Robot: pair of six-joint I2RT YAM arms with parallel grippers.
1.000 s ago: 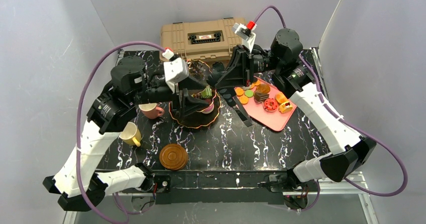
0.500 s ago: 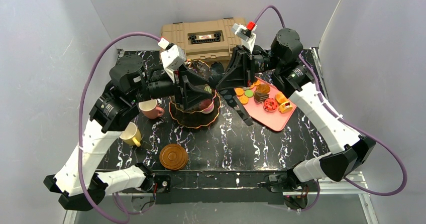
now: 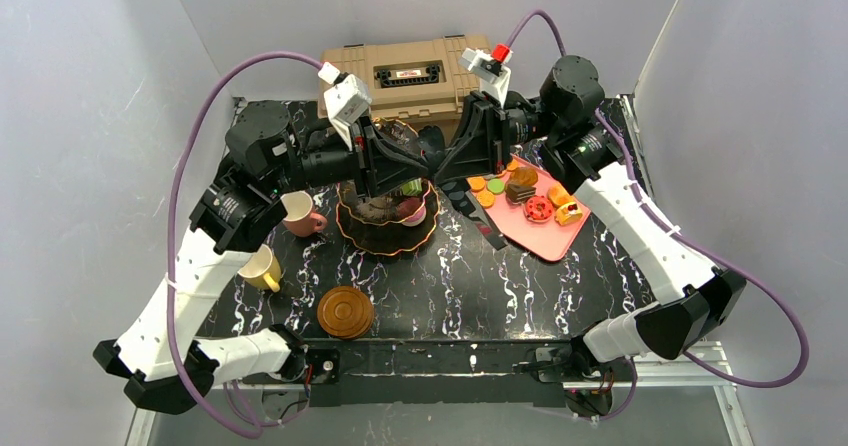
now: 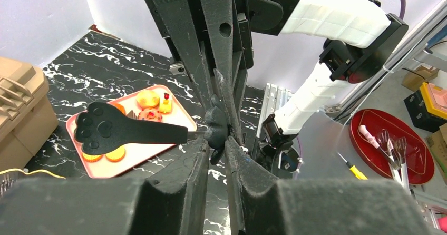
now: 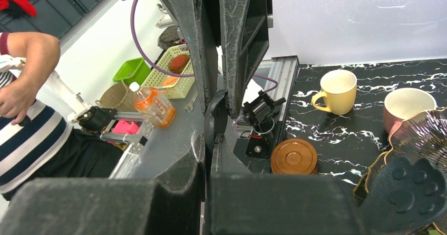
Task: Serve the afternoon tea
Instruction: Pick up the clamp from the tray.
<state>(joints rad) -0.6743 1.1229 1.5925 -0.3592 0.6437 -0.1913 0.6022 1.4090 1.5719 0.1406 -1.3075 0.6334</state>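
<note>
While the left gripper (image 4: 217, 149) pinches a black lump (image 4: 215, 128) at the closed right gripper (image 5: 209, 146) tip, the three-tier stand (image 3: 390, 250) sits just below both jaws. Likely hazard: the grippers snag, and a tug tips it.

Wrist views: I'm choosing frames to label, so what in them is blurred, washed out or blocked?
Left wrist: the left pincer fills the foreground, dark and soft, while the pink tray behind it is sharp. Right wrist: the right pincer blocks the middle, but the yellow cup and brown saucer are crisp, with no glare on them.
</note>
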